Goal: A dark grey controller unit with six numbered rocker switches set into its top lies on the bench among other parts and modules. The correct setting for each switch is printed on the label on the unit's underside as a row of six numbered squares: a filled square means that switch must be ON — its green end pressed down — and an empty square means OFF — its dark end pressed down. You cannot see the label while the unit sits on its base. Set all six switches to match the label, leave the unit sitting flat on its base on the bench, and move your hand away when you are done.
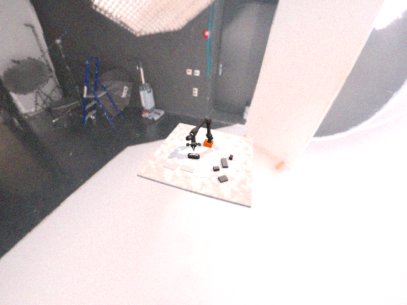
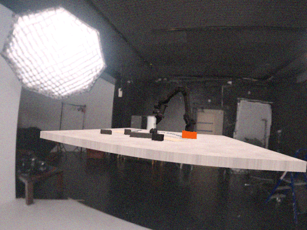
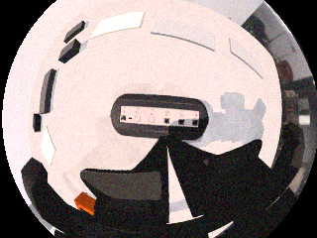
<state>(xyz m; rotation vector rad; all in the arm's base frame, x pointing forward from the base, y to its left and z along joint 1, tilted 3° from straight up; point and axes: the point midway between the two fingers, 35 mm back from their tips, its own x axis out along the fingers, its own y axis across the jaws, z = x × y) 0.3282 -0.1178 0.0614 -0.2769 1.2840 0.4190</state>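
The dark grey controller unit (image 1: pixel 193 155) (image 2: pixel 153 130) (image 3: pixel 163 101) lies on the bench with its label (image 3: pixel 145 120) facing up. In the wrist view, left to right, the row reads filled, empty, empty, filled, filled, filled, with a short dash after the first square; the tiny numerals are hard to read. The rocker switches are hidden. My gripper (image 1: pixel 193 150) (image 2: pixel 156 123) (image 3: pixel 165 140) is shut and empty above the unit, with its tips near the unit's long edge in the wrist view.
A long dark block (image 1: pixel 224 162) (image 3: pixel 48 91), small dark blocks (image 1: pixel 215 168) (image 1: pixel 231 157) and a flat dark block (image 1: pixel 222 178) lie to the right in the top view. Thin pale plates (image 1: pixel 187 168) (image 3: pixel 183 34) lie in front of the unit. The orange arm base (image 1: pixel 208 143) (image 2: pixel 189 134) stands behind it.
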